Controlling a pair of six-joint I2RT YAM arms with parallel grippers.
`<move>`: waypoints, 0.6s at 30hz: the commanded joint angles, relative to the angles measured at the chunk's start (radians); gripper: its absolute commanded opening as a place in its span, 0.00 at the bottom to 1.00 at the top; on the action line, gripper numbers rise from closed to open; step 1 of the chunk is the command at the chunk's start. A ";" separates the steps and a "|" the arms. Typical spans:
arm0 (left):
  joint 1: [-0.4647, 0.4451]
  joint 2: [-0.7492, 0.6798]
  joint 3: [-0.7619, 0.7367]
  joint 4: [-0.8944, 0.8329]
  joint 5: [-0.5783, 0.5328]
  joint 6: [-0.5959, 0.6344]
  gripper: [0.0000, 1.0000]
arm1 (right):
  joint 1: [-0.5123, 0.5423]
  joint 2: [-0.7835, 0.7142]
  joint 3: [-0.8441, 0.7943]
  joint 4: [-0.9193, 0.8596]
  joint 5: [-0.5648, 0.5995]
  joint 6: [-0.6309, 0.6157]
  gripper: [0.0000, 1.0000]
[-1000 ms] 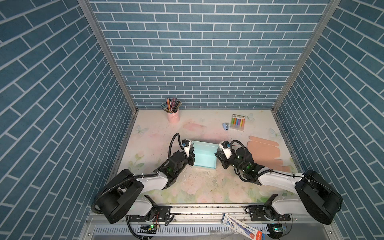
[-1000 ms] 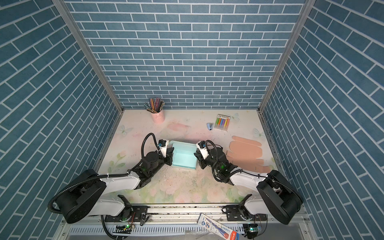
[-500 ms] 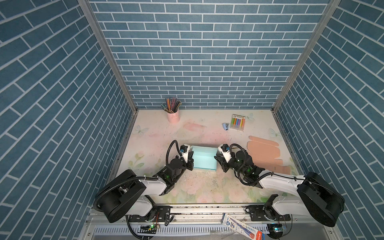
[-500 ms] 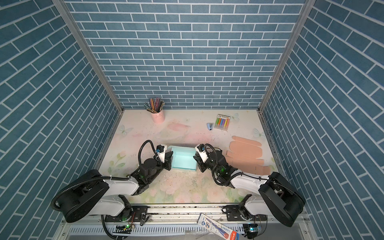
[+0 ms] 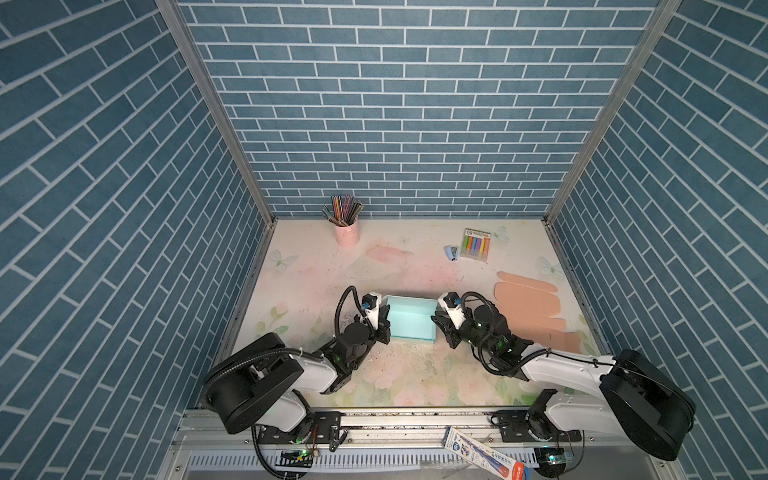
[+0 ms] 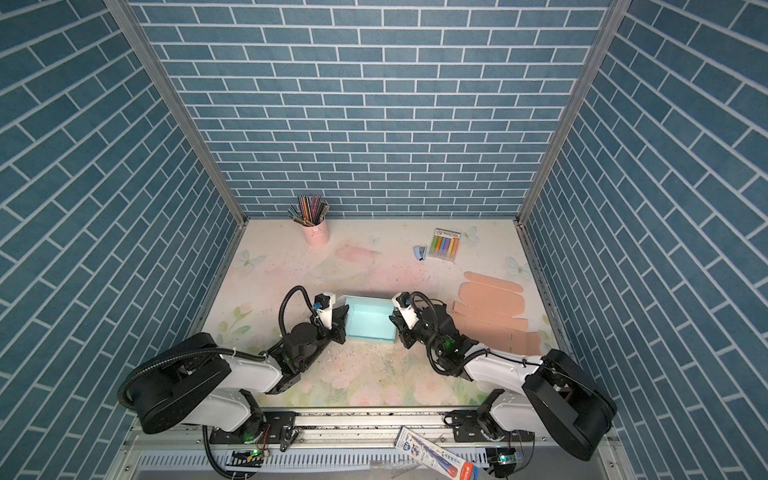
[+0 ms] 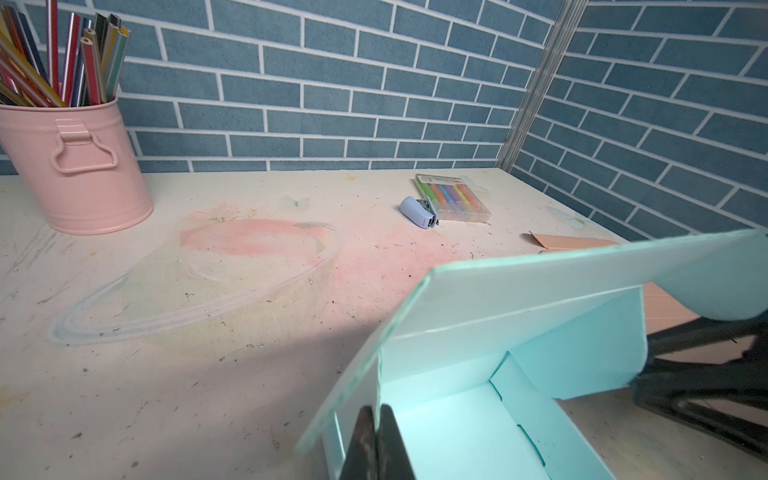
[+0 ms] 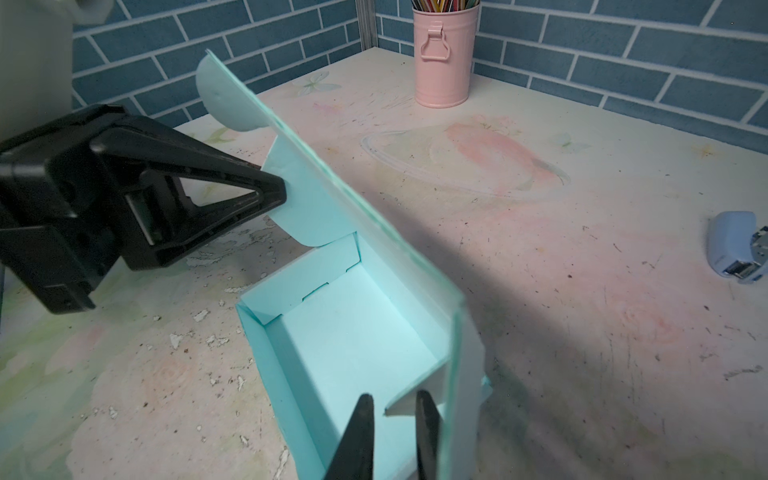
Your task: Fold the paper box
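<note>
Teal paper box (image 5: 409, 320) – unmarked, marker pack (image 5: 476, 245) (print illegible)

Both arms are extended low and inward; the left pincer (image 7: 376, 440) is closed, the right pincer (image 8: 392, 436) apparently slightly parted.

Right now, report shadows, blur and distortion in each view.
In the left wrist view the teal box throws a dark shadow across the table, and the left gripper is blurred close up. In the right wrist view the box lid edge is soft. In both top views the brick walls splay outward.
</note>
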 commanded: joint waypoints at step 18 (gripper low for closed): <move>-0.089 0.083 -0.044 0.044 -0.049 -0.056 0.05 | 0.011 -0.140 -0.077 -0.035 0.049 -0.005 0.19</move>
